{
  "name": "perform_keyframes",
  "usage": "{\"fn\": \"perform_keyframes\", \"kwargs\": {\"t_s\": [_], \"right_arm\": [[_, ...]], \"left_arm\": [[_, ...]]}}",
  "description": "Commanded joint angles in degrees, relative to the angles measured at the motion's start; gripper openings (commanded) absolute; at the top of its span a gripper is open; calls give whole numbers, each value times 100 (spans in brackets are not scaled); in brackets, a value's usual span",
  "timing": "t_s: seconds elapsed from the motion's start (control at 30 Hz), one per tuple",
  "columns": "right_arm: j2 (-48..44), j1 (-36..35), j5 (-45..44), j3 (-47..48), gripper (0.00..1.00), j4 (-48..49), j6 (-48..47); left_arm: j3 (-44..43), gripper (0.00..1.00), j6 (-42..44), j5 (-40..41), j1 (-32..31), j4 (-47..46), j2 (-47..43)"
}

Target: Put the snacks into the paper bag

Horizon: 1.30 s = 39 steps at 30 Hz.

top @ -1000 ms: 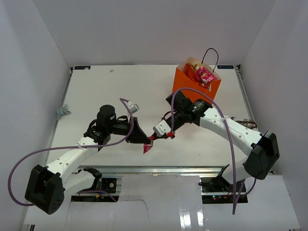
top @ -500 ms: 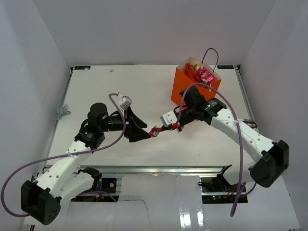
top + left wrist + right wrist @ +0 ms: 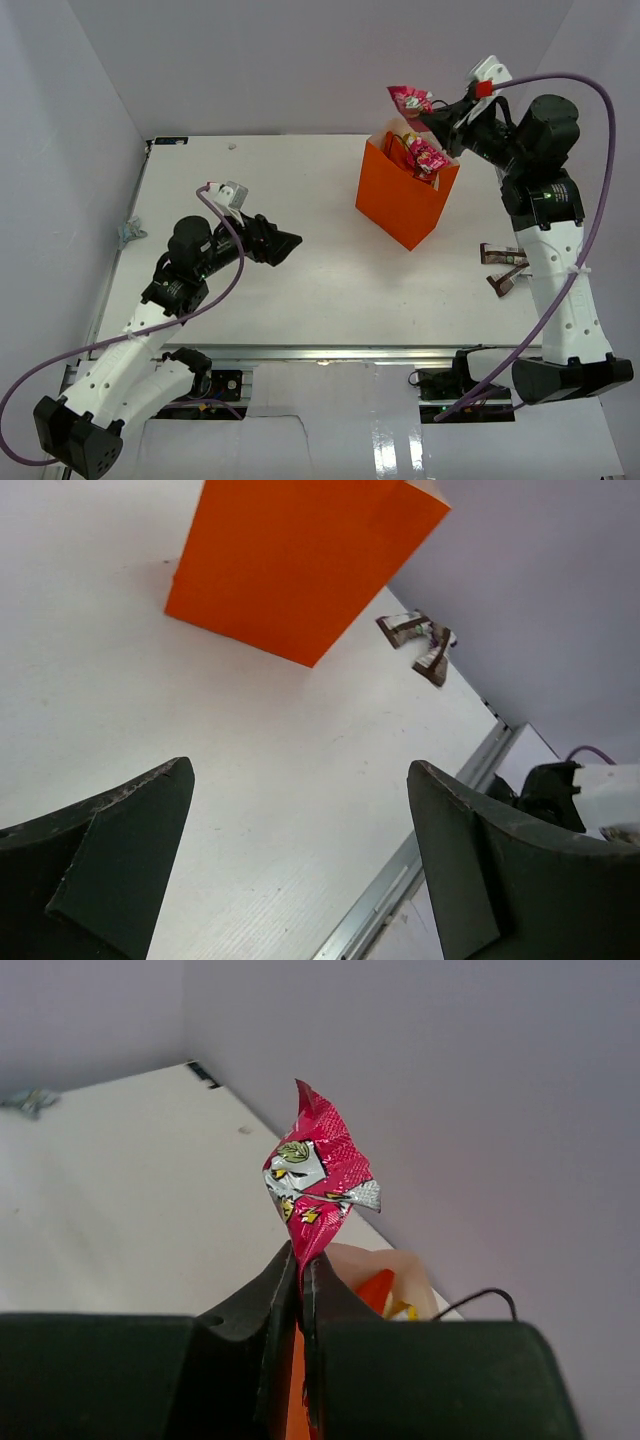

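The orange paper bag (image 3: 400, 200) stands upright at the back right of the table, also seen in the left wrist view (image 3: 300, 560). A pink packet (image 3: 428, 158) and the red-orange chip bag (image 3: 394, 148) poke out of its top. My right gripper (image 3: 432, 112) is raised above the bag's mouth, shut on a second pink foil packet (image 3: 410, 100) by its lower edge (image 3: 318, 1185); the bag's pale rim (image 3: 405, 1270) shows just behind the right gripper (image 3: 303, 1255). My left gripper (image 3: 287, 243) hovers over the table's left middle, open and holding nothing (image 3: 300, 770).
Two brown wrappers (image 3: 503, 268) lie on the table to the right of the bag, also in the left wrist view (image 3: 420, 645). A small crumpled scrap (image 3: 127, 235) sits at the left edge. White walls close in on three sides; a metal rail (image 3: 330, 352) runs along the front.
The left gripper let go of the pink packet, opened wide and drew back to the left. The right gripper, shut on the packet, carried it from mid-table up above the bag's mouth.
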State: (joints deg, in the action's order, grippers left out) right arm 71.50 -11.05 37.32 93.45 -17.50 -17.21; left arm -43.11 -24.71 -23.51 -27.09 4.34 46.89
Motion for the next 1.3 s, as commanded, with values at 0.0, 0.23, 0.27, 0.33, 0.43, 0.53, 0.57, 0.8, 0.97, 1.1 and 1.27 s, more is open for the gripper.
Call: {"fn": "perform_keyframes", "kwargs": {"t_s": [0.0,0.23,0.27,0.33,0.43,0.53,0.57,0.8,0.97,1.1,1.27], "right_arm": [[100,243,-1462,86,8,730,1606],[890,472,-1940,-29,8,818,1634],[996,472,-1904,-46,8,827,1625],[1277,472,-1886,-55,8,862,1642],[1585,472,-1773,7,8,844,1677],[1761,472,-1474,-2,8,801,1851],[1840,463,-1378,-11,8,757,1879],[1832,454,-1140,-266,18,633,1880],[1735,446,-1095,-336,54,537,1792],[1367,516,-1271,-179,63,537,1459],[928,980,-982,165,74,467,1142]], "left_arm": [[-48,98,-104,724,29,154,30],[-153,98,-279,1550,29,646,39],[-188,98,-411,1855,29,752,48],[-250,98,-526,2103,29,1086,65],[-347,98,-710,2350,29,1402,109],[-391,98,-877,2614,37,1578,92],[-391,98,-1000,2745,37,1648,74],[-663,98,-1685,3993,37,2395,162],[-1250,98,-2291,5030,107,3019,794],[-1822,96,-2574,5400,554,3608,1453],[-2166,95,-2671,4725,1881,3907,2270]]}}
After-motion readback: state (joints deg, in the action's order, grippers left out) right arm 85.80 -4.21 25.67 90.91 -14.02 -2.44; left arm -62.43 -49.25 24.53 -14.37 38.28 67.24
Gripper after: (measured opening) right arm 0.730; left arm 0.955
